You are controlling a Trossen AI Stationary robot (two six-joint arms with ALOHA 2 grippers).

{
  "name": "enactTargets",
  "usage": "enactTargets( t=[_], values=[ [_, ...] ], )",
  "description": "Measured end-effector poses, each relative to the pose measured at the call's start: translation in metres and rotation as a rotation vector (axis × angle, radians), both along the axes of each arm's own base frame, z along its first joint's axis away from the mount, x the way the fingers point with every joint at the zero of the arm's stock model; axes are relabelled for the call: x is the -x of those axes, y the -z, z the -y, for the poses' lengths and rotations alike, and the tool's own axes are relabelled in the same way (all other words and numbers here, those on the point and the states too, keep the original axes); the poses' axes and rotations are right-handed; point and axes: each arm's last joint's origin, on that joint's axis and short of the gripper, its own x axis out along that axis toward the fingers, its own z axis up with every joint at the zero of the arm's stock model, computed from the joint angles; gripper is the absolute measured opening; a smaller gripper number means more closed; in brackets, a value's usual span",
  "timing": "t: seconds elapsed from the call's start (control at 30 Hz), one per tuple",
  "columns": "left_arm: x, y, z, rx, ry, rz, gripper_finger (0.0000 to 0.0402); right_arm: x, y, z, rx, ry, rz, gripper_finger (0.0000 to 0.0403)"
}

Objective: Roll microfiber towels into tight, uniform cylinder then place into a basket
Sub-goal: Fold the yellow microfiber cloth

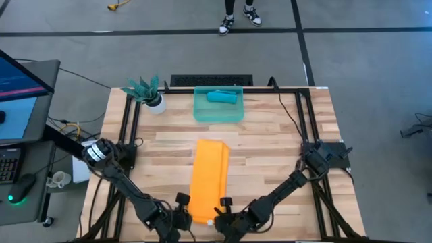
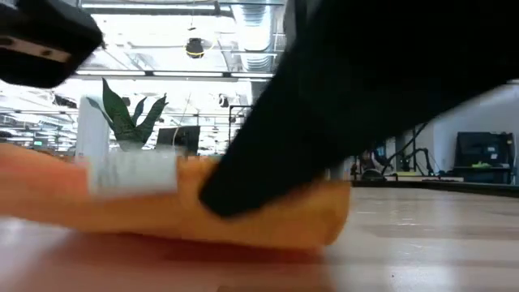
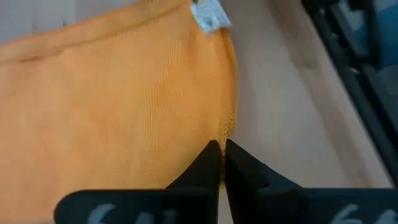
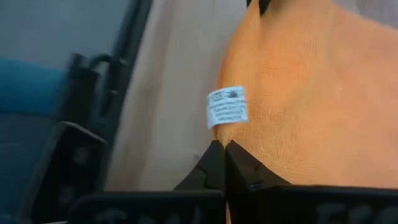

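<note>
The orange towel (image 1: 209, 177) lies on the table folded into a long strip that runs from near to far. Its near end also shows in the low view (image 2: 268, 219). My left gripper (image 3: 222, 148) is shut at the strip's near left corner. My right gripper (image 4: 222, 148) is shut at its near right corner, beside a white label (image 4: 227, 107). In the high view both grippers, left (image 1: 183, 213) and right (image 1: 223, 214), sit at the near edge. The teal towel (image 1: 221, 96) lies rolled inside the teal basket (image 1: 202, 113) at the far middle. My left gripper pinches the orange towel's near edge (image 3: 227, 127) at its left corner between the two fingertips. It comes in low from the table's near left. The towel lies on the table; how many layers are pinched does not show. My right gripper pinches the orange towel's near edge just below the white label (image 4: 236, 134), at the right corner, between the two fingertips. It comes in low from the table's near right. The towel lies on the table; how many layers are pinched does not show.
A teal-leaved plant in a white pot (image 1: 150, 94) stands at the far left, beside the basket. Black frame rails (image 1: 128, 135) run along the table's left and right sides. Bare wood (image 1: 270, 142) lies on both sides of the orange strip.
</note>
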Motion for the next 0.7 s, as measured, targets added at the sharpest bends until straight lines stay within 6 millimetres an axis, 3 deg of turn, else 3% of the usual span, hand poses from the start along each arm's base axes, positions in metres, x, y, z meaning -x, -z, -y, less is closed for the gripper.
enactTargets(
  t=[0.4, 0.7],
  values=[
    [0.012, -0.037, 0.029, -0.008, -0.034, 0.034, 0.0001, 0.004, -0.028, -0.026, -0.016, -0.029, 0.059, 0.0008],
    [0.015, -0.063, 0.038, 0.025, -0.106, 0.045, 0.0, 0.006, -0.051, -0.042, -0.035, -0.053, 0.081, 0.0006]
  ],
)
